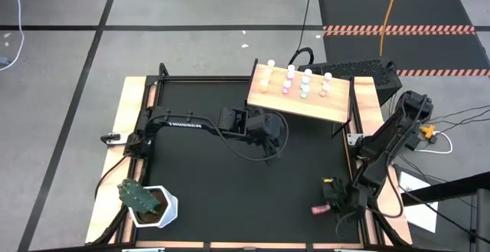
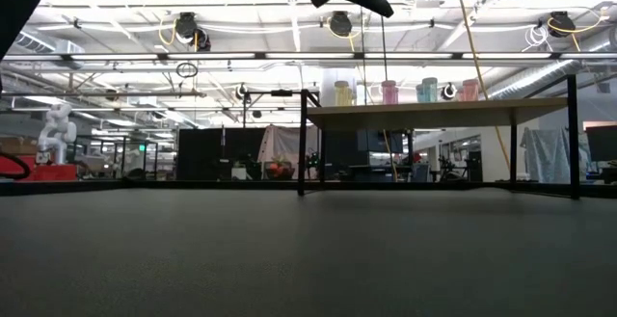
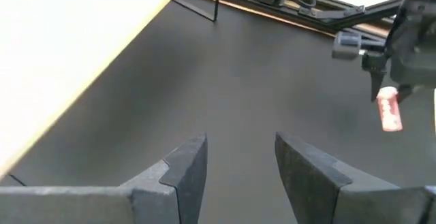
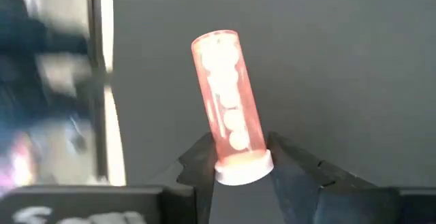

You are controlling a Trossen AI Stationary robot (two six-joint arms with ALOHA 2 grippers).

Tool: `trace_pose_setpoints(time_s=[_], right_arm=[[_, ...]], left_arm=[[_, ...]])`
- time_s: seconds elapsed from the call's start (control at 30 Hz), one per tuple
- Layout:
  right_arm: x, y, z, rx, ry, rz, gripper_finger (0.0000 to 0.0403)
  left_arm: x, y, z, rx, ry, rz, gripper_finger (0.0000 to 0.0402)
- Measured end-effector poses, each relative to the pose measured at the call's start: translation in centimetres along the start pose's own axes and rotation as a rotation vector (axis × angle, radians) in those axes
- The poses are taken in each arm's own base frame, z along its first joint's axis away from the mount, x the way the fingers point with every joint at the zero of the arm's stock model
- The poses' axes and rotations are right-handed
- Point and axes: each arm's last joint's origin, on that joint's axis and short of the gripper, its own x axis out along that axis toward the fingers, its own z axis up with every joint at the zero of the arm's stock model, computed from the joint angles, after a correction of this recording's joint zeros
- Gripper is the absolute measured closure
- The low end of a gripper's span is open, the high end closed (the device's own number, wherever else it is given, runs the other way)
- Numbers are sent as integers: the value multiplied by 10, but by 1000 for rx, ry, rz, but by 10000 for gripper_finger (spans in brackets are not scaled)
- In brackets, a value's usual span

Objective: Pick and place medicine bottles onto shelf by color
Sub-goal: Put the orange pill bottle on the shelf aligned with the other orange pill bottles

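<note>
The shelf [image 1: 298, 93], a light wooden board on thin black legs, stands at the table's far right. Several small white-capped medicine bottles [image 1: 305, 82] in pink, yellow and teal stand upright on it; the low view shows them in a row [image 2: 390, 91]. My right gripper [image 1: 328, 204] is near the table's near right corner, shut on a pink-red bottle [image 4: 228, 98]. My left gripper [image 3: 240, 149] hangs open above the table's middle [image 1: 273, 141], just short of the shelf's near edge, with nothing between its fingers. My right gripper pinches the pink-red bottle at its white-capped end [image 4: 243, 169], one finger on each side. The fingers slant down toward the table. The body sticks out beyond the fingertips, along the line of the fingers. Whether its free end [image 3: 392, 123] touches the table, I cannot tell.
A green cactus in a white pot [image 1: 149, 204] stands at the near left corner. A black box-like thing stands beyond the shelf. The black tabletop between the two arms is bare, and a wooden frame [image 1: 126, 114] borders it.
</note>
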Motion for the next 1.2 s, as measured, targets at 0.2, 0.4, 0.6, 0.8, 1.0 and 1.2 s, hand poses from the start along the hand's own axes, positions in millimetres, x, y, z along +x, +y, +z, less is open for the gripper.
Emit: trace_pose_setpoints(time_s=[0.2,0.4,0.6,0.8,1.0,1.2], right_arm=[[-22,-9,30,396,-160,75,281],[-51,-19,62,671,-320,276,284],[-85,-28,88,743,-515,483,282],[-104,-39,101,745,-636,563,284],[-105,-46,109,761,-633,590,283],[-107,-45,117,752,-654,656,283]], left_arm=[[-2,-13,0,218,-42,-32,229],[-10,-44,-2,674,-167,-79,229],[-16,-62,-4,826,-231,-157,229],[-18,-69,-7,819,-234,-217,228],[-19,-73,-9,819,-235,-168,182],[-19,-71,-11,943,-220,-106,123]])
